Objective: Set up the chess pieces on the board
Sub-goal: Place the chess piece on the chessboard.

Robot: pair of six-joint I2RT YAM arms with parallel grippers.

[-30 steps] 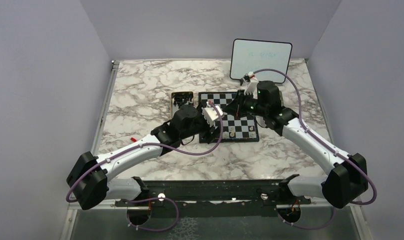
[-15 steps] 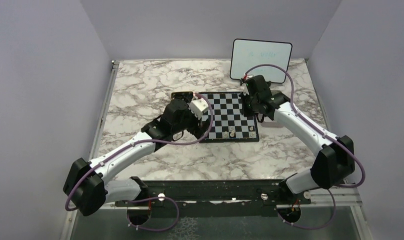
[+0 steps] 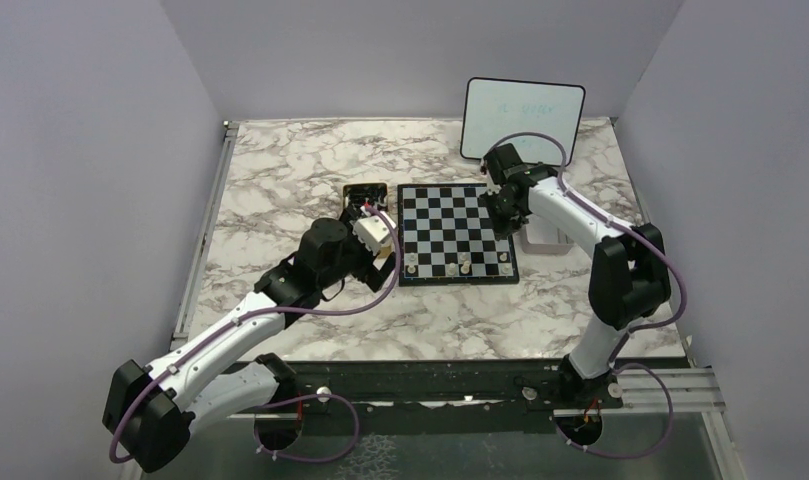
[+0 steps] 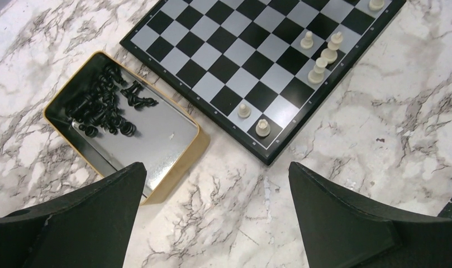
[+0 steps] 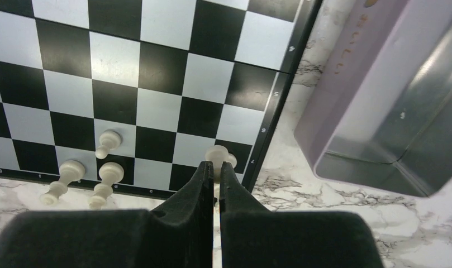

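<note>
A black-and-white board (image 3: 455, 230) lies flat on the marble bench (image 3: 300, 160). Only a few white pieces (image 4: 317, 70) stand along its near rows, so the setup looks barely begun. The left arm (image 3: 245, 318) hovers off the board's left corner, its jaws spread wide and holding nothing. It looks down on a gold-rimmed tin (image 4: 162, 134) of black pieces (image 4: 100, 106) just beside the board, probably its next source. The right arm (image 3: 570, 205) hangs over the board's right edge beside a lavender tin (image 5: 374, 95), its jaws pressed together with a white piece between them. A whiteboard (image 3: 523, 118) stands behind.
</note>
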